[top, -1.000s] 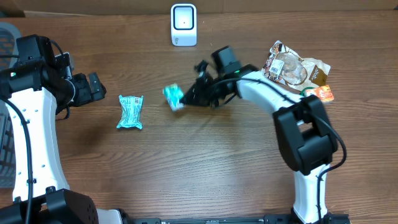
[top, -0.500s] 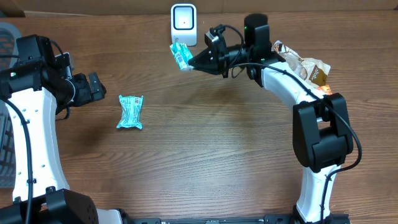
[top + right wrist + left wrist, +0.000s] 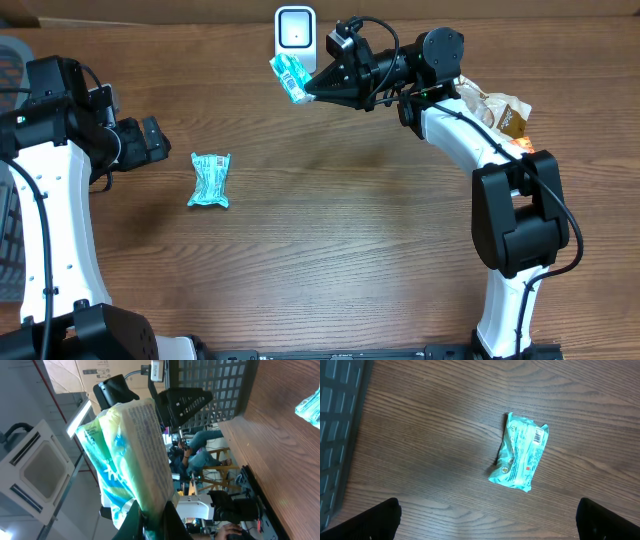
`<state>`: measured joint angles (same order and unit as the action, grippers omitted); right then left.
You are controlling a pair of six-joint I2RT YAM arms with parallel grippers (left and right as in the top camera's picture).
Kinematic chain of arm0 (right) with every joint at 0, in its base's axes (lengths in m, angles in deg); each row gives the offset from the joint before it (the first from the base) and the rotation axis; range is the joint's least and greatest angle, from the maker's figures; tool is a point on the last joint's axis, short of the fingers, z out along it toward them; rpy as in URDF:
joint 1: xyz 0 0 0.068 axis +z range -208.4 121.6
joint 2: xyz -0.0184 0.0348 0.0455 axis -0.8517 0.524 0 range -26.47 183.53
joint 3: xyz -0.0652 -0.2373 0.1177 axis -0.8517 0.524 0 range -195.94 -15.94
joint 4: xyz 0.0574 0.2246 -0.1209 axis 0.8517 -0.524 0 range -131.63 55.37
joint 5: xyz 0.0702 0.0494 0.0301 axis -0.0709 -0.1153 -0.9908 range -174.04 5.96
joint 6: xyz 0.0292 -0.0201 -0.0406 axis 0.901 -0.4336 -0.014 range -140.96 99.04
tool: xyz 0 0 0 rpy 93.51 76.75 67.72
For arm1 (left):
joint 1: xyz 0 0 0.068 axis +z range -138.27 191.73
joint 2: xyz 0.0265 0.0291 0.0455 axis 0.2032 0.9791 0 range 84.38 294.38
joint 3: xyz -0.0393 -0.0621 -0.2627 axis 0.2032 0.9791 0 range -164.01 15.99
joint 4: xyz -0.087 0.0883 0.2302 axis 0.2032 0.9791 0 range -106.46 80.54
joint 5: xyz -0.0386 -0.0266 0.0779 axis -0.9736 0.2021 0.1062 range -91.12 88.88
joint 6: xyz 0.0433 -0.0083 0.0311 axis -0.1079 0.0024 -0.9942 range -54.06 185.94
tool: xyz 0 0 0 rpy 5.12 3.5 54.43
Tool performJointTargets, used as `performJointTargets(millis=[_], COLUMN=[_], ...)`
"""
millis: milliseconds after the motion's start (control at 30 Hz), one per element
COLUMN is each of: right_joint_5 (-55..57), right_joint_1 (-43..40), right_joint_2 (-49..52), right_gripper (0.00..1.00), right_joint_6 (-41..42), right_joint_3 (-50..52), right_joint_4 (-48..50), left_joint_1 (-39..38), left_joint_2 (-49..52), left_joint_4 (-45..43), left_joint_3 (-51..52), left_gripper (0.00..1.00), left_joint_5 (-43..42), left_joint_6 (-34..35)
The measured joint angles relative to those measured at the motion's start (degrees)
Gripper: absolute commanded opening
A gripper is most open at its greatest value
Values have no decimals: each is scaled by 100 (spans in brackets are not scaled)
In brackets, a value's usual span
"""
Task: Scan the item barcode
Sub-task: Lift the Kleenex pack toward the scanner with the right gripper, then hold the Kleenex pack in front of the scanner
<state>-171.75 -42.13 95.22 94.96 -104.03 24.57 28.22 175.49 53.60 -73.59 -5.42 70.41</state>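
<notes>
My right gripper [image 3: 308,88] is shut on a small teal and white snack packet [image 3: 288,76] and holds it in the air just in front of the white barcode scanner [image 3: 295,38] at the table's back edge. In the right wrist view the packet [image 3: 131,455] stands upright, pinched at its lower end between the two dark fingers [image 3: 135,519]. A second teal packet [image 3: 209,180] lies flat on the wood left of centre; the left wrist view shows it [image 3: 519,452] with its barcode label facing up. My left gripper [image 3: 490,519] hangs open above the table, near that packet, holding nothing.
A pile of brown and orange snack bags [image 3: 480,115] lies at the back right, behind the right arm. A grey slatted basket [image 3: 10,180] stands at the table's left edge, also showing as grey slats [image 3: 337,425] in the left wrist view.
The right arm lifted the teal packet off the table and carried it back and up to the scanner. The left arm has not moved.
</notes>
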Motion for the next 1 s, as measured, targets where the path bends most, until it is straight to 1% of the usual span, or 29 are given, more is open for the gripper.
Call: performJointTargets(millis=[233,333,467,633,700,767,800,900,1000], right_joint_5=[0,9,114,675,1141,1762,2120,3021,3858], right_joint_1=[0,0,35,94,105,111,111,111,111], right_joint_2=[0,-4,-22,-57,-57,-55,-55,-57,-57], right_gripper=[4,4,4,4,4,4,4,4,4], right_joint_6=[-2,-85,-957,-3209,-4251,-5169,-5578,-6513,-7195], right_joint_3=[0,0,2,31,50,59,52,52,0], right_joint_4=[-2,-380,-2118,-5381,-6787,-7834,-8310,-9335,-10146], left_joint_1=[0,0,0,0,0,0,0,0,0], left_joint_2=[0,0,0,0,0,0,0,0,0], left_joint_4=[0,0,0,2,7,4,2,-2,2], left_joint_3=[0,0,0,0,0,-2,-2,-2,0], left_gripper=[100,100,99,100,100,100,100,100,100], left_joint_5=[0,0,0,0,2,-4,2,-2,0], left_joint_6=[0,0,0,0,0,0,0,0,0])
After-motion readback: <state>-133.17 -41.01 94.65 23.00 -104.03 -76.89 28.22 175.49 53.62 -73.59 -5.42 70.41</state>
